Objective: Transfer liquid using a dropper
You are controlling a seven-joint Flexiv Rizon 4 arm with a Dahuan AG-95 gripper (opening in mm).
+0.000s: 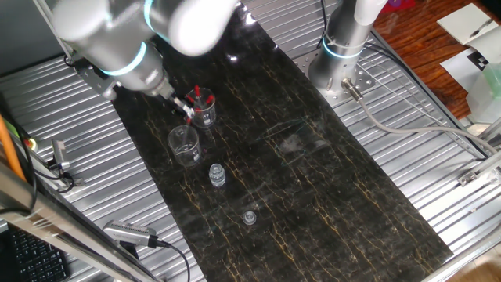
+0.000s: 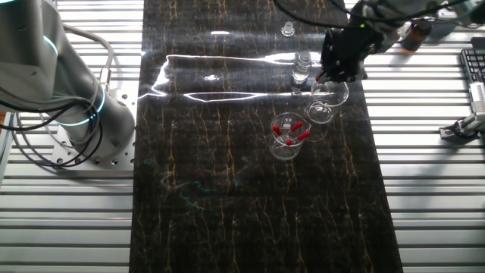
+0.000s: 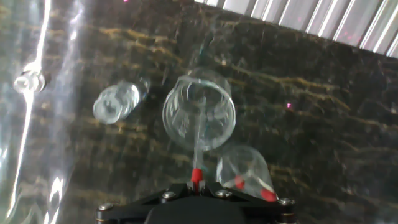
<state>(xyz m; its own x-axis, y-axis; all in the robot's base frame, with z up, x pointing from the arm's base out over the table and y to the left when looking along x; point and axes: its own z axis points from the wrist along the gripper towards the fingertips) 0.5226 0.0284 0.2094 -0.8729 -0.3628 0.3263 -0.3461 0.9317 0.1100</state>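
Pinching the dropper (image 3: 198, 143) by its red top, gripper (image 3: 196, 185) holds it tip-down over the empty beaker (image 3: 199, 112). Fingers mostly cut off; tube faint, tip lost in glare.

robotics lab bench, glass beakers (image 1: 185, 145) on dark marble slab (image 1: 329, 188), ribbed metal table (image 1: 70, 117)

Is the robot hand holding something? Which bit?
Yes. The gripper pinches the slim clear dropper by its red top end, tip over the empty clear glass beaker.
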